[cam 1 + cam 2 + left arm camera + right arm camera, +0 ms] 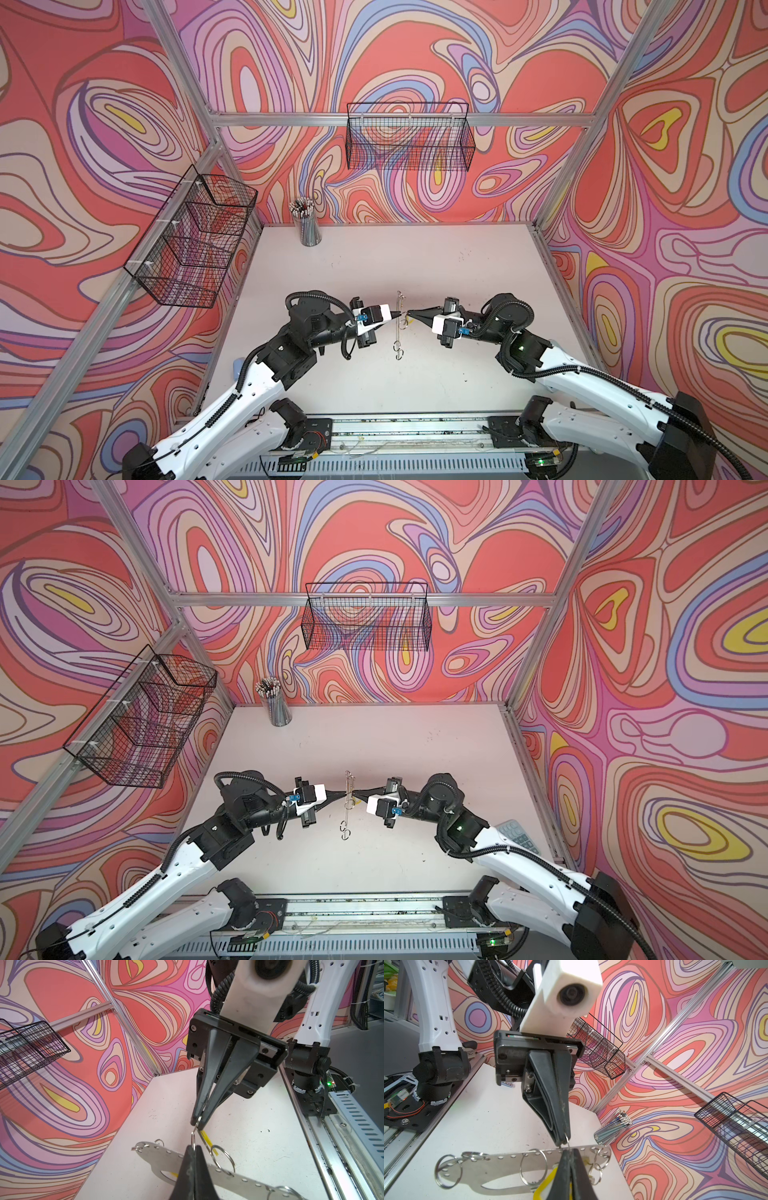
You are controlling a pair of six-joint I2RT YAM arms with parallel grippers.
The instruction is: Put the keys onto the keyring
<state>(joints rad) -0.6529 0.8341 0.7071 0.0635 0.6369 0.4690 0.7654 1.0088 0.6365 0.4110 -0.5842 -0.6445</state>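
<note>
— Silvery plate, that keyring (500,1165): where does it sit?
— Over the middle of the bench (415,257), between the two tools. In both top views it shows edge-on, a thin line running near to far, so it stands upright. Its row of small holes runs along the top edge. Whether its lower edge touches the bench I cannot tell.
— And the tools?
— Both clenched. The left tool (561,1142) reaches in from the left and the right tool (198,1123) from the right. Their tips nearly meet at the plate's top edge, and each pinches the same thin wire ring (192,1135) standing there.
— The keys?
— Of the keys (545,1183) only yellow plastic shows clearly. A yellow tag (207,1141) hangs on the right side of the plate, just below the right tool's tips, partly hidden by the fingers. A bit of yellow also shows through the oval cut-out. The metal blades I cannot make out.
— Anything else on the plate?
— Larger split rings (520,1167) dangle from other holes: one near the middle, others at the near and far ends.
— Around it?
— A cup of pencils (309,228) stands at the far left of the bench, well apart. One black wire basket (409,141) hangs on the far wall, another (191,241) on the left wall.
</note>
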